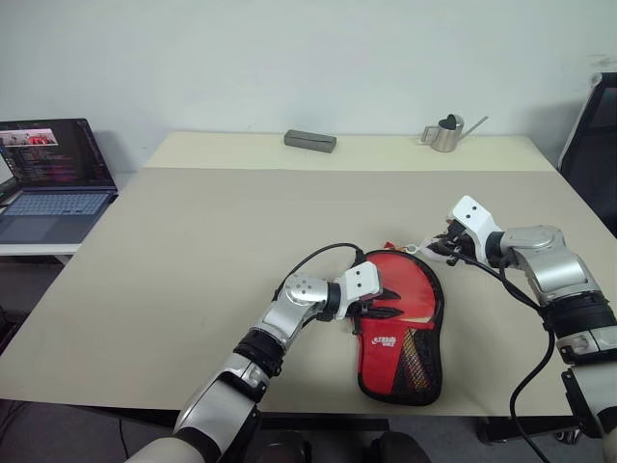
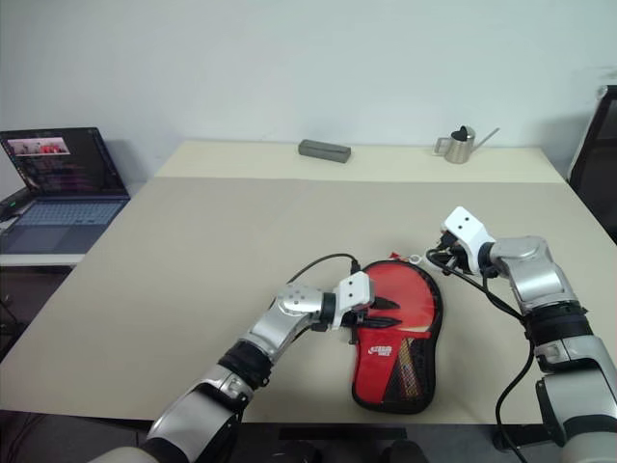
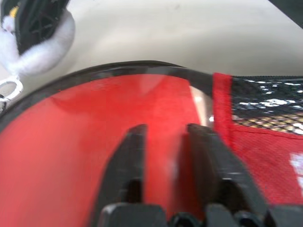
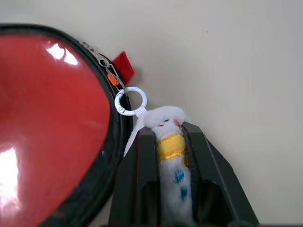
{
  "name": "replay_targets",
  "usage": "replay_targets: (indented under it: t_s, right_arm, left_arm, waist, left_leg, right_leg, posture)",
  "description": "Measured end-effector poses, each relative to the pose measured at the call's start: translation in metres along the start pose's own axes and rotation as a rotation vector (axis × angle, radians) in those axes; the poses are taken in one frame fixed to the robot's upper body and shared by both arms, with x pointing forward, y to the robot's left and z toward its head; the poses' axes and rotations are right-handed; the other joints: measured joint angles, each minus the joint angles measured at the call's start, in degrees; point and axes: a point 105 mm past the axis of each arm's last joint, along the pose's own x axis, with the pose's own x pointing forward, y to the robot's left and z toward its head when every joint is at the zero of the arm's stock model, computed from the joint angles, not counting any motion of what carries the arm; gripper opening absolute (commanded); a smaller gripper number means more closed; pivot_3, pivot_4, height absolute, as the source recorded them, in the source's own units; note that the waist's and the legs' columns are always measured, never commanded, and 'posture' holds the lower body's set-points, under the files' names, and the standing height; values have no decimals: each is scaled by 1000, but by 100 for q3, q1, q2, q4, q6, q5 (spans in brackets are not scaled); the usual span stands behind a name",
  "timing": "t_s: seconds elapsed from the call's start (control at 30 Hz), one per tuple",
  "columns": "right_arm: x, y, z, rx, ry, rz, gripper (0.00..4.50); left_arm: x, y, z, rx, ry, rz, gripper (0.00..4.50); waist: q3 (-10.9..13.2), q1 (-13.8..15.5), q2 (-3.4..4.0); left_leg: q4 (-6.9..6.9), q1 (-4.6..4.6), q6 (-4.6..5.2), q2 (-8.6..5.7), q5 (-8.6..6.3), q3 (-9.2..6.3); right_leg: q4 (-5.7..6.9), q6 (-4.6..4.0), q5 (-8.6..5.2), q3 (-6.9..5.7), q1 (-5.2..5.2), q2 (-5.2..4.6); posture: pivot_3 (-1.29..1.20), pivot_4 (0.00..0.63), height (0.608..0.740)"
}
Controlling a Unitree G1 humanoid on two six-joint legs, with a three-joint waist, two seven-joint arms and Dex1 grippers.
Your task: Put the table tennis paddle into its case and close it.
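The table tennis paddle itself can't be made out anywhere — whatever is inside the case (image 1: 400, 333) is covered by the red fabric, so I can't tell if the bat is in there. The case lies flat in the lower middle of the head views, round end toward the top of the frame, narrow mesh-pocket end close to the near edge of the table (image 1: 193, 241).

The left gripper (image 1: 371, 311) comes in from the lower left and presses on the red face of the case. In its wrist view the two black fingers (image 3: 130, 161) stand clearly apart with a wide gap of red between them, but I can't tell whether they actually pinch fabric or just rest on it.

The right gripper (image 4: 171, 142) sits at the right of the frame, just off the case's upper right rim, clamped on the white fluffy zipper charm (image 4: 170, 142). A white ring (image 4: 131, 100) links the charm to the zipper pull at the case's black trim. The charm's lower part is hidden between the fingers.

Plenty of bare tabletop to the left and behind the case. At the far edge sit a grey bar-shaped object (image 1: 309, 141) and a small metal watering can (image 1: 446, 133) — both well apart from the arms. A laptop (image 1: 50, 178) is partly cut off at the upper left.
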Motion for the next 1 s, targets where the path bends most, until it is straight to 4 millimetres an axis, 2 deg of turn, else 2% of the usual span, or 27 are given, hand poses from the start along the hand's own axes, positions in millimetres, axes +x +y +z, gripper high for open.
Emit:
replay_targets:
  t_s: [0.07,0.1,0.4,0.77,1.0]
  right_arm:
    - [-2,-2,-1,-3,6,-6,295]
    - [-4,-3,-2,-5,8,-10,295]
    - [-16,-5,-3,2,4,-33,294]
    - [-20,-5,-4,21,15,-35,294]
    - [-26,-5,-7,39,21,-37,294]
  left_arm:
    - [0,-1,-1,-2,2,-5,19]
    - [0,-1,-1,-3,3,-4,0]
    - [1,0,-2,-18,4,4,0]
    - [-4,-1,-5,-120,-7,-24,0]
    - [-3,-1,-5,-128,-6,-21,0]
  waist:
    - [0,0,0]
    - [0,-1,0]
    - [-1,-1,0]
    - [-1,-42,0]
    - [-1,-34,0]
  left_leg:
    - [-2,9,0,-1,0,0]
    - [-2,10,1,0,0,0]
    - [-1,11,1,0,1,1]
    - [-9,11,1,5,0,4]
    - [-9,10,1,5,0,4]
  right_leg:
    - [0,2,-1,0,8,-1]
    - [0,2,-1,1,8,-1]
    - [1,3,1,2,8,-2]
    - [-2,2,-1,3,3,1]
    - [-5,2,-1,3,4,1]
  posture:
    - [0,150,740]
    - [0,150,740]
    - [0,150,740]
    - [0,150,740]
    - [0,150,740]
